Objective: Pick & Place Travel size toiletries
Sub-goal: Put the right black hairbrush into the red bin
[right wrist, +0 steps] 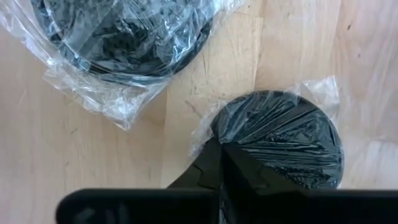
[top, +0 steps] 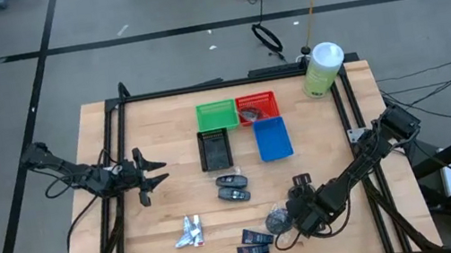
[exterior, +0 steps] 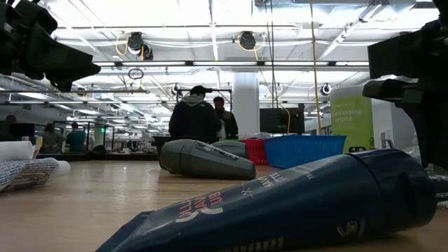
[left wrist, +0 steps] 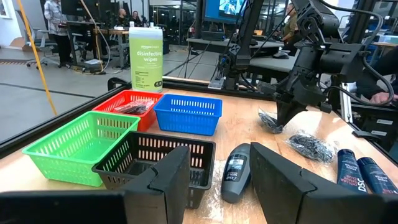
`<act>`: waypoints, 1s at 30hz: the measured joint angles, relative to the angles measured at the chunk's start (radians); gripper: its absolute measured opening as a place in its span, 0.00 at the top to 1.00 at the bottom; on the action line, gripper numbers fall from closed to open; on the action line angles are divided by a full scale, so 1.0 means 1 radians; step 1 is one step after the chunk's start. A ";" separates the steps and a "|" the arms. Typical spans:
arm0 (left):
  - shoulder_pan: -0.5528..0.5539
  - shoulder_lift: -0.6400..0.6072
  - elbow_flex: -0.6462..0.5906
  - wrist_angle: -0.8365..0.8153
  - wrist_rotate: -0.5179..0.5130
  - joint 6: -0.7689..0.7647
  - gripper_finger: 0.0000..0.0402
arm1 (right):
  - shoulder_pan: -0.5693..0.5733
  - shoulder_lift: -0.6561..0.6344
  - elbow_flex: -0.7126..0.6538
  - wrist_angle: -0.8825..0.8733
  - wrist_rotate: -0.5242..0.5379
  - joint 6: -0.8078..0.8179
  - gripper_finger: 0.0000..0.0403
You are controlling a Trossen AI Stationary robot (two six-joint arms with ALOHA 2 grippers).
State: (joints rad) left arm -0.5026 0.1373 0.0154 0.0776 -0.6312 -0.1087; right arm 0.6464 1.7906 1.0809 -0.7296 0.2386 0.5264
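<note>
Now I am pinching my right claw (right wrist: 221, 163) together on the plastic wrap of a wrapped dark disc (right wrist: 280, 140) near the bench's front edge, another wrapped disc (right wrist: 124, 37) lying just beside it; my left claw (top: 153, 172) is hovering half-spread toward the left edge

You see a pale wooden table (top: 175, 207) holding green (top: 216, 115), red (top: 256, 103), blue (top: 272, 139) and black bins (top: 215, 150). A pale-green bottle (top: 321, 71) has a white cap. Navy packets (top: 253, 244) carry white lettering. Dark discs (right wrist: 283, 140) sit in clear, crinkled wrap.
</note>
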 joint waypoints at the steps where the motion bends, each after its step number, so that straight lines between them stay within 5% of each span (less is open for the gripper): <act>1: 0.000 0.000 0.000 0.000 0.000 0.000 0.59 | 0.000 -0.003 0.000 -0.001 -0.001 -0.005 1.00; 30: 0.000 0.000 0.001 -0.008 0.000 0.000 0.59 | -0.011 -0.335 -0.061 0.116 0.102 0.009 1.00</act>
State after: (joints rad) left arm -0.5026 0.1374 0.0166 0.0698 -0.6312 -0.1087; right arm 0.6349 1.4556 1.0194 -0.6131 0.3407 0.5352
